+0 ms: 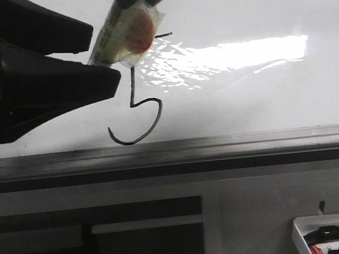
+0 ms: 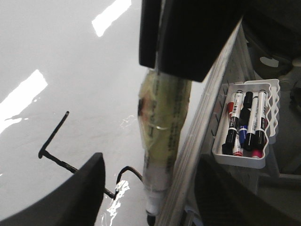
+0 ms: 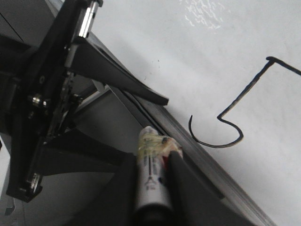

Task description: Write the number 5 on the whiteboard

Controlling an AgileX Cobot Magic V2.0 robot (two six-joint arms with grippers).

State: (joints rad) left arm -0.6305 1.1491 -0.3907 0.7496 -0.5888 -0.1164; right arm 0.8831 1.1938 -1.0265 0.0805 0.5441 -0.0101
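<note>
Number 5 [image 1: 136, 100] drawn complete on whiteboard [image 1: 256, 94], just above grey rail [image 1: 219, 146]. Right gripper [image 3: 157, 162] clamped on marker [image 3: 151, 176]; left gripper [image 1: 99, 55] apart, empty. Close left gripper on marker, take it from right.

The front view faces the whiteboard [image 1: 254, 11] close and level; both wrist views look obliquely along it, all sharing the 5 [image 1: 136, 109].

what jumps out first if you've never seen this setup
The black number 5 drawn on the whiteboard, just above its grey lower rail, next to a bright glare patch. A tape-wrapped marker held in the right tool hangs over the 5's top, while the open left tool looms dark at left.
</note>
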